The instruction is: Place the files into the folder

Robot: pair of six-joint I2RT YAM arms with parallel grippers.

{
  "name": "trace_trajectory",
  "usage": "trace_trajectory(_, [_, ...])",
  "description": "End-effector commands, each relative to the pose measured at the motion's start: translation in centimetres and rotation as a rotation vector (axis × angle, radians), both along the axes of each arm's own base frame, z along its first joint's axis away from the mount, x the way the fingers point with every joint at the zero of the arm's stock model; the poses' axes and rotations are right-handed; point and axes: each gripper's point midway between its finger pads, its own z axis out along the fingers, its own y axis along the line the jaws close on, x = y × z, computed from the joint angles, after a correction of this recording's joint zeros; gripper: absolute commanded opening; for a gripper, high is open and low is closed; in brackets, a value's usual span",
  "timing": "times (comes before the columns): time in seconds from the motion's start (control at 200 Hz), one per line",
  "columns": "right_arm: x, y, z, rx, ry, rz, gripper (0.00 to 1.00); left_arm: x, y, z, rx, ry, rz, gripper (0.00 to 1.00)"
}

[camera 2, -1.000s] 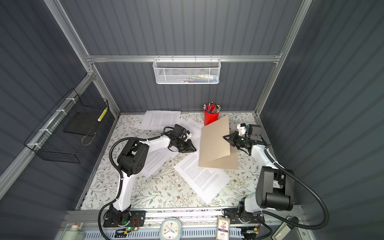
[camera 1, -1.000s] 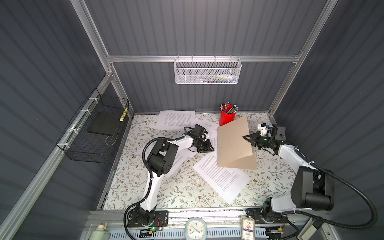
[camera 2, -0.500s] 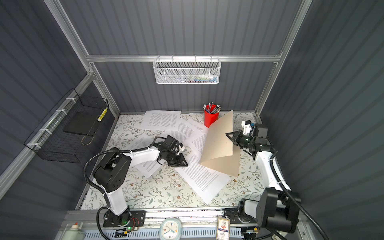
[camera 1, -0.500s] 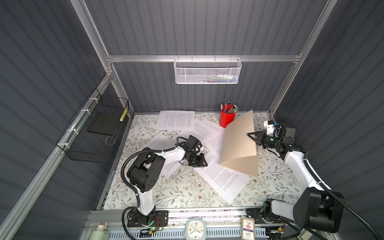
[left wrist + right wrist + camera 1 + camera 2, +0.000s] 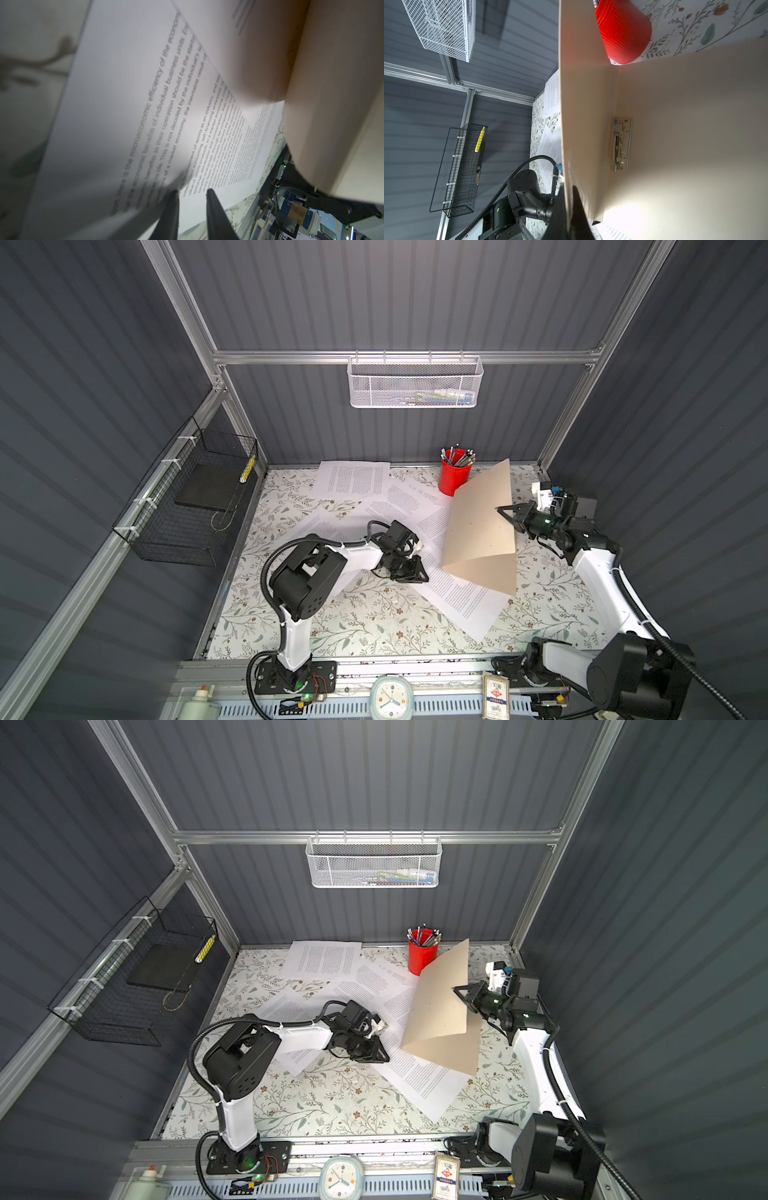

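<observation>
While the right gripper (image 5: 500, 509) is clamped on the free edge of its upper cover, the folder (image 5: 478, 526) sits just in front of the red pen cup (image 5: 454, 477), propped open like a tent with its metal clip (image 5: 620, 143) bared inside. The files (image 5: 457, 601) lie loose to the cup's left and in front of it, one sheet running under the folder. The left gripper (image 5: 192, 190), in front and left of the cup, has its fingers narrowly apart, tips at a sheet's curled edge.
</observation>
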Motion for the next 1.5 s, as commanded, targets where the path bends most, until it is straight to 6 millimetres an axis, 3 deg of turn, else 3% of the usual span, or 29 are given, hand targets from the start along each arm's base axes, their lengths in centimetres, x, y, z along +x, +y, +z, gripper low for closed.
trace_trajectory(0.0, [0.1,-0.3,3.1,-0.022,-0.062,-0.023,0.0,-1.1,-1.3,-4.5,0.098,0.044,-0.008,0.26])
trace_trajectory(0.13, [0.2,-1.3,3.9,-0.056,-0.069,-0.074,0.0,-0.6,-5.1,-5.8,0.054,0.057,-0.022,0.26])
trace_trajectory(0.175, [-0.4,-1.4,5.1,-0.058,-0.104,-0.084,0.0,-0.2,-6.3,-6.2,0.039,0.06,-0.024,0.26])
trace_trajectory(0.275, [-0.7,-1.4,6.0,-0.05,-0.125,-0.082,0.0,0.4,-8.3,-6.1,-0.023,0.065,-0.019,0.28])
trace_trajectory(0.33, [-0.9,-1.4,6.2,-0.051,-0.128,-0.08,0.0,0.8,-8.8,-5.0,-0.059,0.048,-0.023,0.34])
trace_trajectory(0.425, [-1.2,-1.3,6.4,-0.059,-0.134,-0.076,0.0,1.2,-9.1,-1.5,-0.111,-0.033,-0.042,0.55])
trace_trajectory(0.51, [-1.4,-1.1,6.6,-0.059,-0.143,-0.066,0.0,1.2,-7.5,0.7,-0.106,-0.086,-0.048,0.65])
trace_trajectory(0.665, [-1.8,-0.7,7.3,-0.058,-0.158,-0.04,0.0,0.4,-3.3,4.5,-0.099,-0.135,-0.054,0.71])
trace_trajectory(0.755, [-2.2,-0.2,8.2,-0.07,-0.188,-0.013,0.0,-0.1,0.0,6.0,-0.041,-0.161,-0.037,0.73])
trace_trajectory(0.89, [-3.3,0.8,7.8,-0.094,-0.163,0.022,0.0,1.2,6.2,7.8,0.003,-0.155,0.097,0.74])
trace_trajectory(0.961, [-3.3,0.5,7.3,-0.106,-0.149,0.003,0.0,1.6,8.1,8.2,0.043,-0.189,0.123,0.77])
trace_trajectory(1.261, [-4.7,3.7,8.3,-0.169,-0.153,0.094,0.0,3.7,12.0,8.5,0.072,-0.18,0.207,0.79])
trace_trajectory(1.406, [-5.7,3.8,9.2,-0.244,-0.179,0.091,0.0,4.5,13.2,8.9,0.077,-0.185,0.248,0.81])
trace_trajectory(1.496, [-6.3,5.8,9.1,-0.277,-0.172,0.176,0.0,5.0,14.2,8.9,0.1,-0.191,0.277,0.82])
